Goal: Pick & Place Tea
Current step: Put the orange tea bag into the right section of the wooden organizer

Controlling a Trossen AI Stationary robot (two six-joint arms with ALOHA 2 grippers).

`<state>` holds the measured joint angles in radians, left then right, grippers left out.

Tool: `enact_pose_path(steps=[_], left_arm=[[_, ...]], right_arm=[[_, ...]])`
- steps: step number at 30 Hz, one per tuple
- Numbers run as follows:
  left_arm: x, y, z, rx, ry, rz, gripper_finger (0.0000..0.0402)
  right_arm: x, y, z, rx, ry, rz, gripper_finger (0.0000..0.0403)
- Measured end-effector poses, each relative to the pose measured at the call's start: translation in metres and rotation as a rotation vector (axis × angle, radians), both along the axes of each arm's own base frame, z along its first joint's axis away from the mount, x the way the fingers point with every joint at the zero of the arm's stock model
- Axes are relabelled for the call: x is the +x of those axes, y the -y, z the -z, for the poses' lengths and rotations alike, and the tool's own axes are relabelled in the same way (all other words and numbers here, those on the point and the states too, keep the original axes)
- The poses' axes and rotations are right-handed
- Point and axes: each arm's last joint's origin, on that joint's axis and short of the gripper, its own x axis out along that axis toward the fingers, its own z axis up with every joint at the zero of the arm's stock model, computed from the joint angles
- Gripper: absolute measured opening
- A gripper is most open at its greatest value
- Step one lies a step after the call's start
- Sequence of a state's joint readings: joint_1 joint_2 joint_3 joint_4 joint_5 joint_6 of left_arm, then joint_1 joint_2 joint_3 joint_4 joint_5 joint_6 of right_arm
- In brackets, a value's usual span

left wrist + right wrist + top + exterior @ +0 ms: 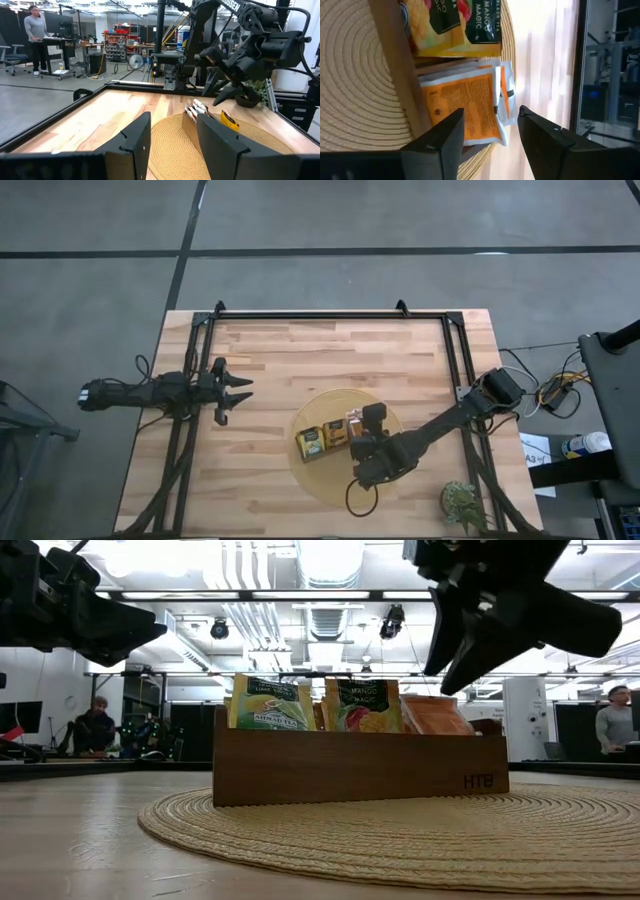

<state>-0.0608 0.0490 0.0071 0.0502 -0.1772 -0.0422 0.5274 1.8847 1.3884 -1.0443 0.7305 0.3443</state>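
Observation:
A brown wooden tray (360,765) stands on a round woven mat (310,480). Tea sachets stand upright in it: green-and-yellow ones (270,705), yellow-orange ones with a dark label (362,705), and bright orange ones (435,715). My right gripper (490,130) hovers open just above the orange sachets (460,105), pointing down, touching nothing; the low view shows it (455,650) clear of the tray. My left gripper (235,390) waits open above the table's left part, pointing toward the tray.
A small potted plant (460,500) stands at the table's near right corner. A black frame (330,314) runs along the far edge and both sides. A dark cable loop (360,500) hangs from my right arm over the mat's near part. People (36,30) are in the room behind.

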Motion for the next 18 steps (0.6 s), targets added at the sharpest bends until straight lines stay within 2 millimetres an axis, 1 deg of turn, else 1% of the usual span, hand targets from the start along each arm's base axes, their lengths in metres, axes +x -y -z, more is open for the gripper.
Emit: enact_pose_path(steps=[3,7,10,12,14,16,18], left_arm=[[0.0,0.0,0.0,0.0,0.0,0.0,0.0153],[0.0,0.0,0.0,0.0,0.0,0.0,0.0153],[0.0,0.0,0.0,0.0,0.0,0.0,0.0153],[0.0,0.0,0.0,0.0,0.0,0.0,0.0153],[0.0,0.0,0.0,0.0,0.0,0.0,0.0153],[0.0,0.0,0.0,0.0,0.0,0.0,0.0153],[0.0,0.0,0.0,0.0,0.0,0.0,0.0153]], right_arm=[[0.0,0.001,0.0,-0.023,0.014,0.006,0.0175],[0.001,0.004,-0.002,-0.142,0.099,0.024,0.0163],[0.003,0.008,-0.003,-0.171,0.138,0.054,0.0154],[0.004,0.01,-0.001,-0.131,0.115,0.065,0.0148],[0.004,0.013,0.004,-0.053,0.06,0.073,0.0144],[0.004,0.015,0.01,0.023,0.006,0.078,0.014],[0.003,0.017,0.017,0.063,-0.044,0.082,0.0138]])
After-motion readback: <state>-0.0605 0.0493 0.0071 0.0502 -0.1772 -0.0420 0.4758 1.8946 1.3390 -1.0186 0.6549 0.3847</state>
